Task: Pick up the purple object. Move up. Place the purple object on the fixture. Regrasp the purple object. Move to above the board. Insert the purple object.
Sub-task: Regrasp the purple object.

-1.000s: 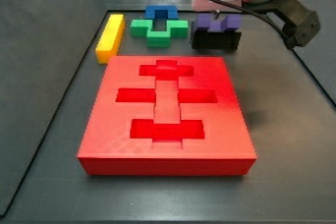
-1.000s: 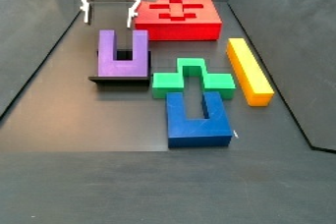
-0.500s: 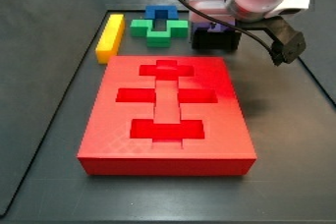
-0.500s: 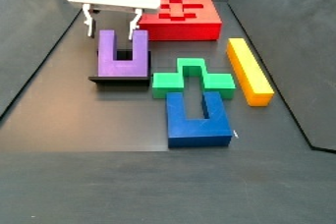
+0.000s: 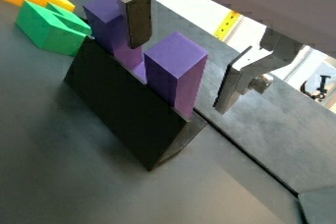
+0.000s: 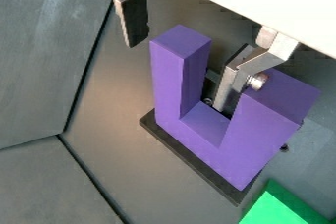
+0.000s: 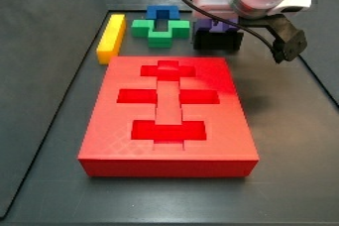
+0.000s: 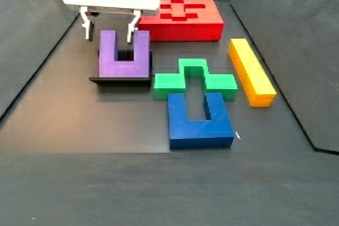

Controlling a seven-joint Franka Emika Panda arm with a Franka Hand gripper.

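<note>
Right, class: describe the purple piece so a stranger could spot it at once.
Start at the big red board. Beside it stands the black fixture, under the gripper. On it rests the purple object: a U-shaped piece, like the blue one but unlike the yellow bar.

The dark grey matte surface [image 7: 54, 170] runs out on every side of the board [image 7: 166, 111]. Left and right of the board, thin edge lines mark where dark walls [image 8: 20, 32] rise at a slant. Well in front of the board a faint seam [image 8: 79, 152] crosses the surface. Soft overhead light leaves a dull sheen there. The end effector [image 8: 110, 22] hangs just left of the board, fingers apart.
</note>
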